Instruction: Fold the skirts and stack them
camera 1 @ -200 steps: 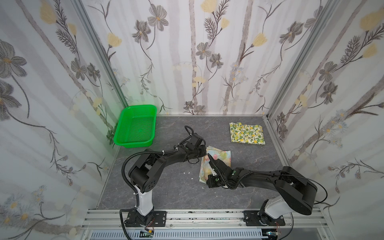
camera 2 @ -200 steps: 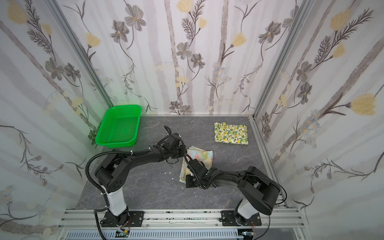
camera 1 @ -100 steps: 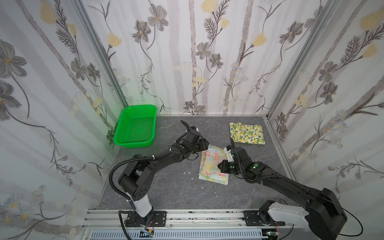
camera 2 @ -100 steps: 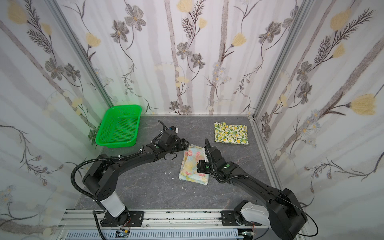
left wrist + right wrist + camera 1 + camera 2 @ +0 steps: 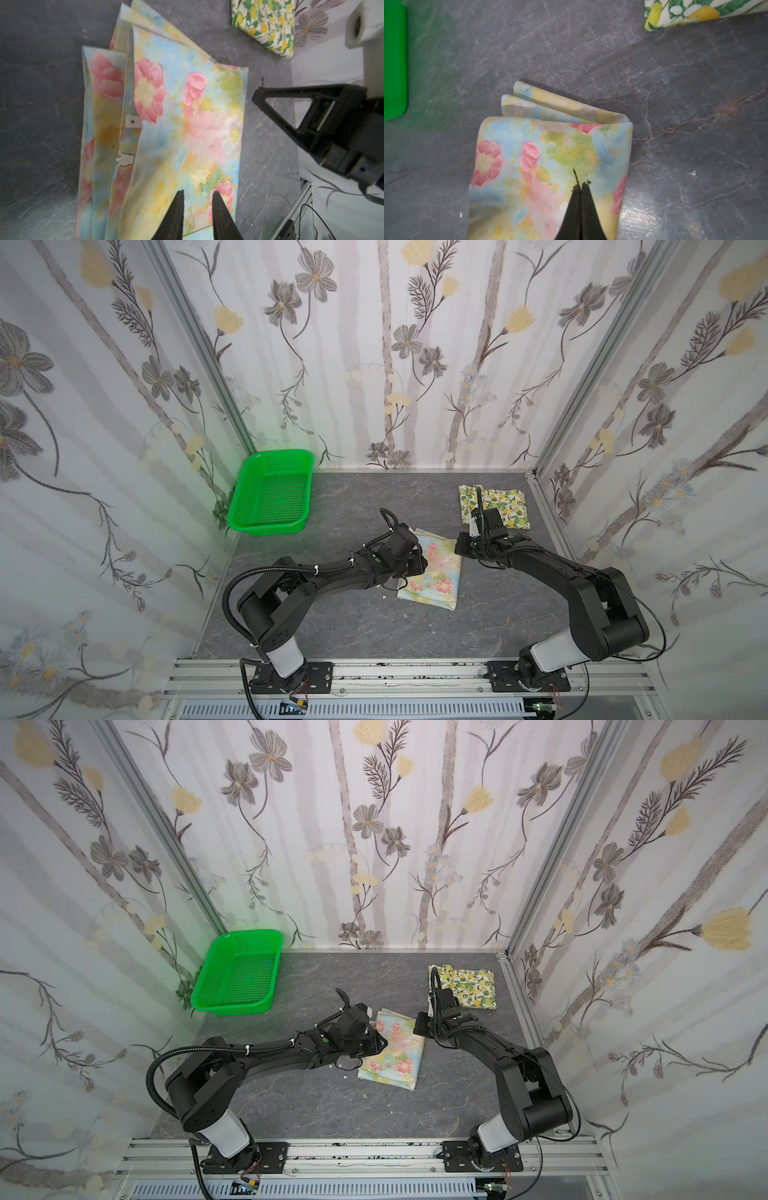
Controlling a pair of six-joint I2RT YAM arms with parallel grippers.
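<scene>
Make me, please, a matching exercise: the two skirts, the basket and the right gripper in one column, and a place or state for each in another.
1 lemon skirt
2 pastel flower skirt
3 green basket
4 right gripper

A far left corner
B jaws shut
C middle of the table
D far right corner

Pairs: 1-D, 2-C, 3-A, 4-B

Floral skirt [image 5: 187, 128] under left claw [image 5: 197, 193]: thin matt cloth, softly creased. Lemon skirt [image 5: 507, 502] beyond right claw [image 5: 580, 185]: matt printed cloth. Basket [image 5: 272, 497], well apart from both claws: glossy perforated green plastic. Tabletop [image 5: 675, 104]: grey veined stone-look, faint sheen. Claw fingers [image 5: 176, 218]: matt black plastic.
</scene>
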